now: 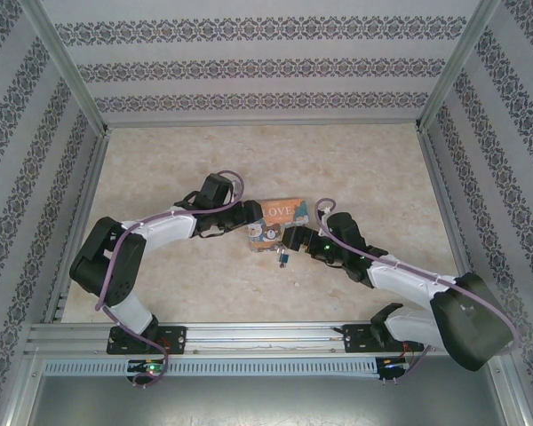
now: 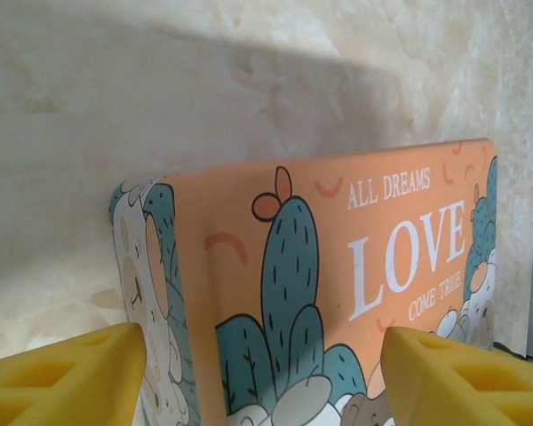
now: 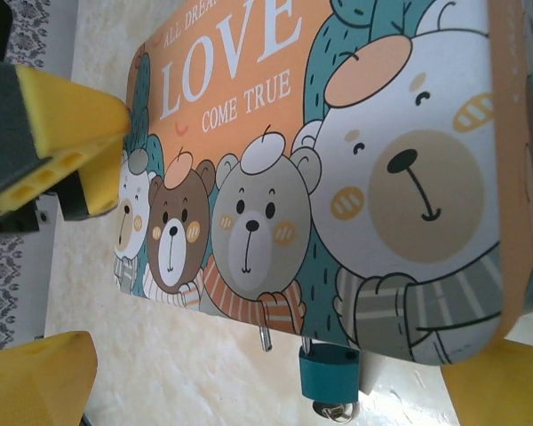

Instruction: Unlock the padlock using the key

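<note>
**Asker:** Where is the padlock?

**Me:** At the six o'clock edge of the tin, in the middle of the worktop. Its thin shackle runs up to the tin's rim and looks hooked on there. The bluish body sits just off that edge.

**Asker:** And your fingers?

**Me:** My right fingers reach in from four o'clock, spread wide and holding nothing. From that wrist the padlock lies between the two yellow pads. My left fingers are at the tin's nine o'clock end. Their pads are apart with the tin's corner between them, not clamped on it that I can see.

**Asker:** The key?

**Me:** There's a small bit of metal at the padlock's bottom end. Key or ring, I cannot tell.

**Asker:** How will it handle?

**Me:** I judge the padlock light, hard and smooth, and free to swivel on its shackle, so a poke will twist it away. I'd pinch the body across its flat faces and leave the keyhole end clear. The tin looks thin and slick and is likely to skate, so I'd brace it by its long edges. A key that small needs a firm pinch at its head, or it slips while turning.
</note>
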Controlling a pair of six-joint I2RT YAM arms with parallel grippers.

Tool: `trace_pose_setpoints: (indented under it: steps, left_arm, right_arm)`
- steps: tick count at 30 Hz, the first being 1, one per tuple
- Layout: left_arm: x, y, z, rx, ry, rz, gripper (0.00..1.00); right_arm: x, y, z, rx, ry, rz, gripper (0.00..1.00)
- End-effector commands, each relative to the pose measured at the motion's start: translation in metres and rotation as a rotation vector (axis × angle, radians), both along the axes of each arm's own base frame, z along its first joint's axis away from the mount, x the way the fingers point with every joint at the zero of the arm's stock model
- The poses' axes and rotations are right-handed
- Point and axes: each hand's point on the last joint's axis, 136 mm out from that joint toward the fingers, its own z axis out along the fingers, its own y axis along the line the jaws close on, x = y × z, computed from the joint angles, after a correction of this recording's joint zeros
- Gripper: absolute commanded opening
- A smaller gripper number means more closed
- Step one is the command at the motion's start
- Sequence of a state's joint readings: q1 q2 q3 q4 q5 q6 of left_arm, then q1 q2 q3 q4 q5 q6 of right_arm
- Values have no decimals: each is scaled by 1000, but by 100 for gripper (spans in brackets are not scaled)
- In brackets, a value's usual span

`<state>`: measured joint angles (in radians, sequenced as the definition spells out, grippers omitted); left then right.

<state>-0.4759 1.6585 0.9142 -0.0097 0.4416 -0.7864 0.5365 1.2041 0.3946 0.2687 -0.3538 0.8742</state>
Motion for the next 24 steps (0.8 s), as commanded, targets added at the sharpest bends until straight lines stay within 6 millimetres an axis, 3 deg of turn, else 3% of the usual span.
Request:
trace_pose_setpoints:
  steps: [1, 12, 24]
  left_arm:
    - [-8, 4, -16, 0, 39, 14, 70]
    - [-41, 26, -40, 63, 103, 43, 69]
    - [-53, 35, -33, 60, 93, 65, 69]
  right_arm:
    - [9, 7, 12, 19, -43, 47, 98]
    - [32, 16, 15, -8, -96, 111, 99]
    - [57, 36, 21, 1, -177, 180, 98]
